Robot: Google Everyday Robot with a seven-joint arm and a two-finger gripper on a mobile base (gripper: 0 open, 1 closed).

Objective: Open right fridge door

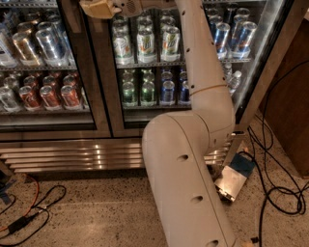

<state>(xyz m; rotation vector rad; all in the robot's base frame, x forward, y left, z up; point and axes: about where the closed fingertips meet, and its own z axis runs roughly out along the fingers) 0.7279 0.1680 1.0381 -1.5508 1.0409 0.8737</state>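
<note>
one gripper (99, 8) by right fridge door (131, 112)

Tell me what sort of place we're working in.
Probably an office pantry or shop: a steel drinks cooler stocked with cans, speckled floor, loose cables. The gripper is high up at the left edge of the right fridge door.

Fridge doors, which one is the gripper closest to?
The right fridge door: the gripper sits at its upper left frame edge, and green and blue cans show behind its glass.
</note>
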